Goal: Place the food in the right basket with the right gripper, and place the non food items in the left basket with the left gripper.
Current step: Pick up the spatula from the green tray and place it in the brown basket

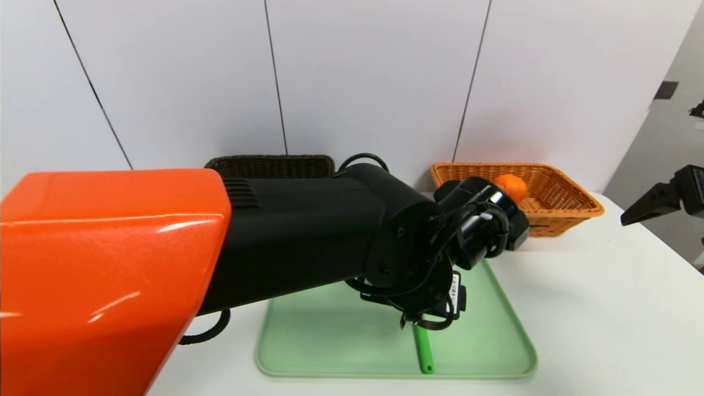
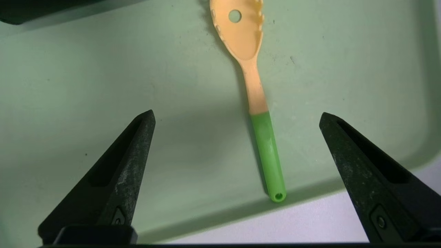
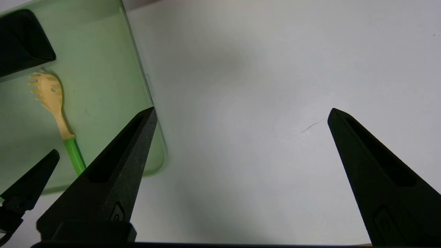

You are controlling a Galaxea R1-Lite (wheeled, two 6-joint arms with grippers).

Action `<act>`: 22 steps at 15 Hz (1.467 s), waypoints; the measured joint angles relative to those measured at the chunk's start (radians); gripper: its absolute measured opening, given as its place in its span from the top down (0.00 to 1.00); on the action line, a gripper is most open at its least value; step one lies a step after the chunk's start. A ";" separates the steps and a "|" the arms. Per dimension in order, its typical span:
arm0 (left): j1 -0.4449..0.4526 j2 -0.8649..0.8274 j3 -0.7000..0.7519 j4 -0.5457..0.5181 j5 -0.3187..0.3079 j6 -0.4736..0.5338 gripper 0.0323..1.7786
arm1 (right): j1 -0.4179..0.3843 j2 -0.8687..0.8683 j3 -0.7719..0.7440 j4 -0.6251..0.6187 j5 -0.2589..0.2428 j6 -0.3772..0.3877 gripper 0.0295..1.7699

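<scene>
We find the left gripper (image 2: 236, 117), black pointed jaws on an orange-shelled arm, poised above the pale green plastic tray (image 2: 103, 69) with its jaws spread wide and nothing between them. The yellow pasta fork with a green handle (image 2: 256, 103) lies flat on the tray, its handle between the two fingertips but nearer the one towards the tray's rim, untouched. Its handle end rests close to the tray's near edge. The right gripper (image 3: 241, 113), likewise spread wide and empty, hangs over the bare white table (image 3: 258, 69), beside the tray. The light orange-tan woven basket (image 1: 555, 192) holds a round orange fruit (image 1: 511, 186). The dark brown woven basket (image 1: 269, 165) shows behind the left arm.
</scene>
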 joint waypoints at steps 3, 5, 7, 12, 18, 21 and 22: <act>-0.005 0.029 0.000 -0.032 0.010 0.002 0.05 | -0.001 -0.001 0.003 -0.006 -0.001 0.010 0.03; -0.006 0.045 0.000 -0.032 0.012 -0.004 0.05 | -0.001 0.000 0.004 -0.011 -0.001 0.011 0.03; -0.010 0.054 0.000 -0.033 0.012 -0.014 0.05 | 0.000 0.001 0.004 -0.011 -0.001 0.010 0.03; -0.017 0.072 0.000 -0.032 0.012 -0.018 0.05 | 0.000 0.005 0.004 -0.029 -0.001 0.009 0.03; -0.021 0.094 0.000 -0.033 0.013 -0.017 0.05 | 0.002 0.004 0.004 -0.028 -0.003 0.009 0.03; -0.021 0.100 0.000 -0.036 0.013 -0.019 0.05 | 0.007 0.003 0.004 -0.028 -0.003 0.009 0.03; -0.021 0.101 0.000 -0.042 0.013 -0.018 0.05 | 0.009 0.002 0.004 -0.027 -0.003 0.009 0.03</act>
